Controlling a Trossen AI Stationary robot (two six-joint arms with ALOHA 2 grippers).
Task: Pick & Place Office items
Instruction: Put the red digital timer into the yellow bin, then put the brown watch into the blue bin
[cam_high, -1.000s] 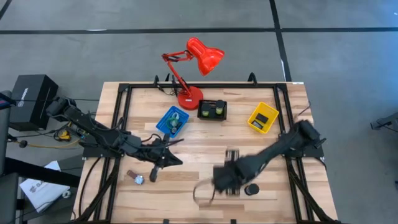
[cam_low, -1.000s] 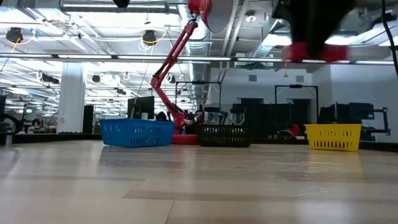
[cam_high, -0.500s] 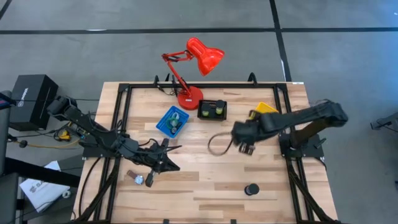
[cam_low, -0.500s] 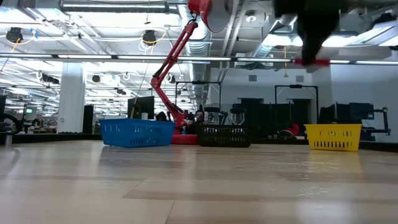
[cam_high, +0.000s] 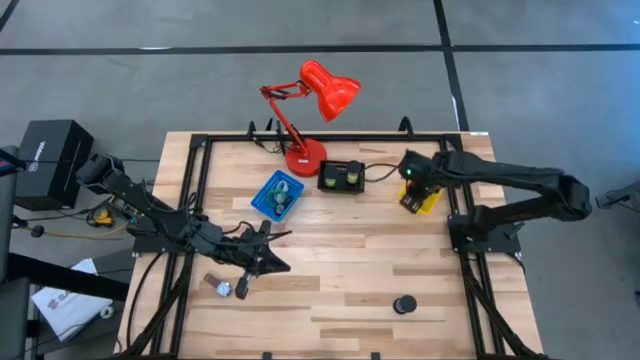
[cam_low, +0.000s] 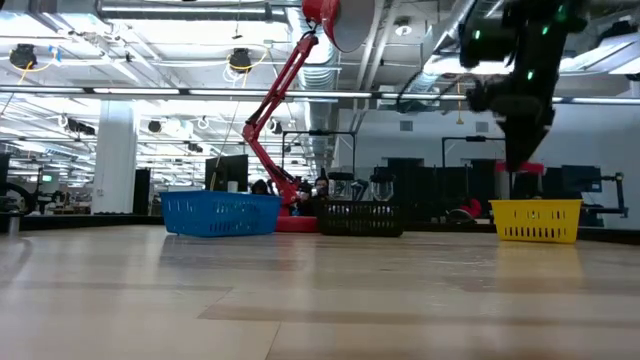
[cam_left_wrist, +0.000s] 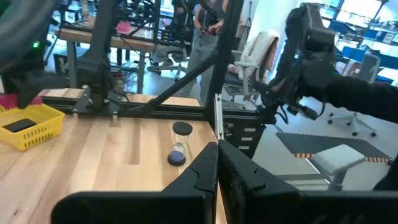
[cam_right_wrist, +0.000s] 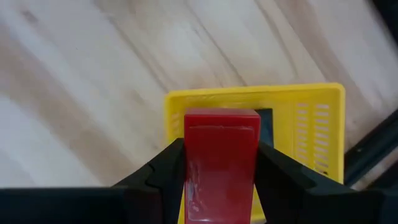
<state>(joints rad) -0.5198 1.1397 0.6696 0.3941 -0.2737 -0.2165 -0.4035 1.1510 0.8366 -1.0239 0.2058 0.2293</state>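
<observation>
Grey floor (cam_high: 150, 80) surrounds the table; ceiling lights (cam_low: 240, 60) hang overhead.

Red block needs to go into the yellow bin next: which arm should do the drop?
Right. The right gripper is shut on the red block and hangs directly above the yellow bin. The left gripper sits across the table with its fingers closed and empty.

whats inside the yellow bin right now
A flat black item lies in the yellow bin. The red block, held above it by the right gripper, covers most of the inside, so anything else stays hidden.
</observation>
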